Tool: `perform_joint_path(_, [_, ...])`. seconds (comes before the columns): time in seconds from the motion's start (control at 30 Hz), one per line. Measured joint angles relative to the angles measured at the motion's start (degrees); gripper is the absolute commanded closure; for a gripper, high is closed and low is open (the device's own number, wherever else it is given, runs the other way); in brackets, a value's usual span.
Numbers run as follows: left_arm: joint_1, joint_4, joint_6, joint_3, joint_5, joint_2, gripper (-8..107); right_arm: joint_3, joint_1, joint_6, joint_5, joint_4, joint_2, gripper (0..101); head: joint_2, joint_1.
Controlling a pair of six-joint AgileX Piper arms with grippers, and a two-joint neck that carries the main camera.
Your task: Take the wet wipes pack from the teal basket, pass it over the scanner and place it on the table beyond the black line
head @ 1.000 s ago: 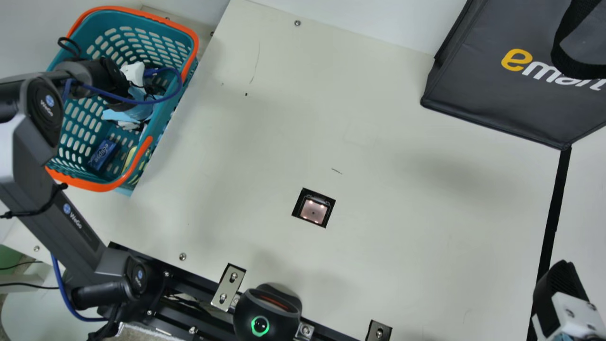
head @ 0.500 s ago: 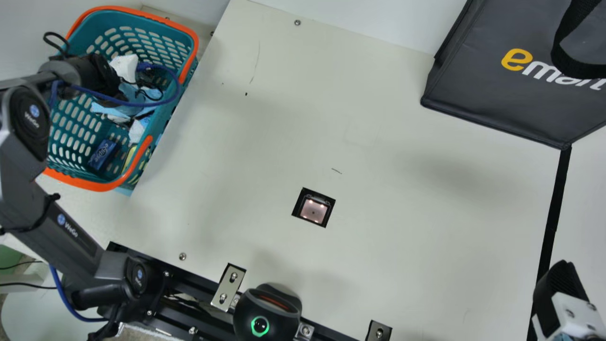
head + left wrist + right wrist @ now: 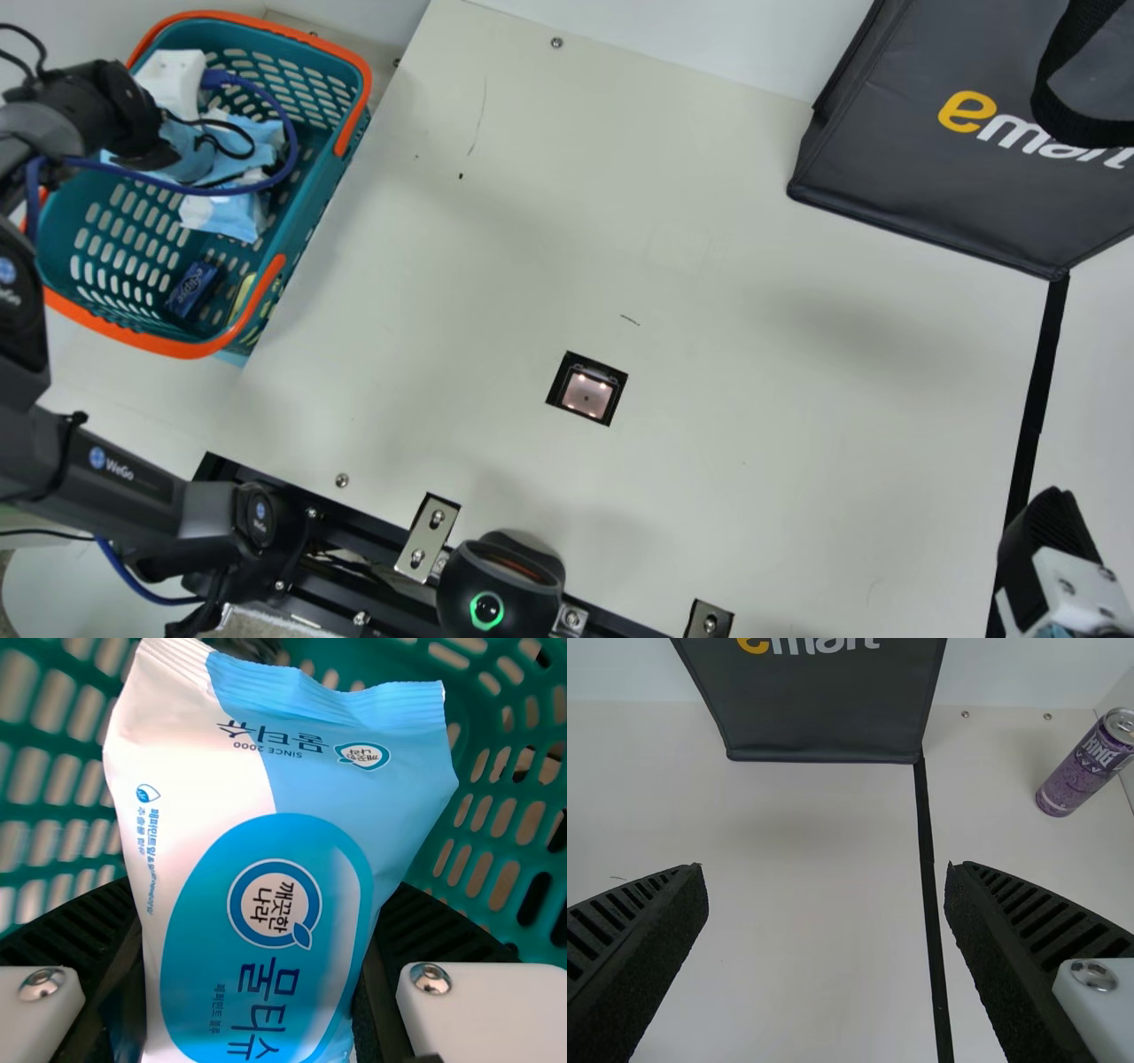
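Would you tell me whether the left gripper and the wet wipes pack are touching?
Touching: the left wrist view shows the left gripper pinching the wet wipes pack, one finger on each side.

Soft, fairly bright light covers the cream table (image 3: 753, 496) — faint, diffuse shadows across it — while pinpoints (white-pink ones) glow in the scanner (image 3: 586, 396) and pale sheen crosses the wet wipes pack (image 3: 266, 842).

Wipes pack (image 3: 266, 837) glossy plastic; basket (image 3: 312, 208) smooth plastic; bag (image 3: 886, 159) matt cloth.
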Motion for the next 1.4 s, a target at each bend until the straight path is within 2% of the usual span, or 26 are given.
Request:
perform_joint_path(0.47, [-0.43,-3.74,2.48,-2.08,5.81,-13.91,107,0.0,0.0,0.0,-0.06,0.0,0.0,6,0.0,0.0])
perform_joint_path(0.8, [-5.23,-7.05,0.82,-1.34,10.38,-22.56,107,0.0,0.0,0.0,-0.06,0.0,0.0,6,-0.09,0.0])
perform_joint_path(1.13, [-15.0,-5.74,-4.39,1.34,14.15,-29.89,107,0.0,0.0,0.0,-0.06,0.0,0.0,6,-0.09,0.0])
perform_joint_path(1.4, [-26.18,-4.39,-9.21,3.25,15.63,-33.15,107,0.0,0.0,0.0,-0.06,0.0,0.0,6,0.0,0.0])
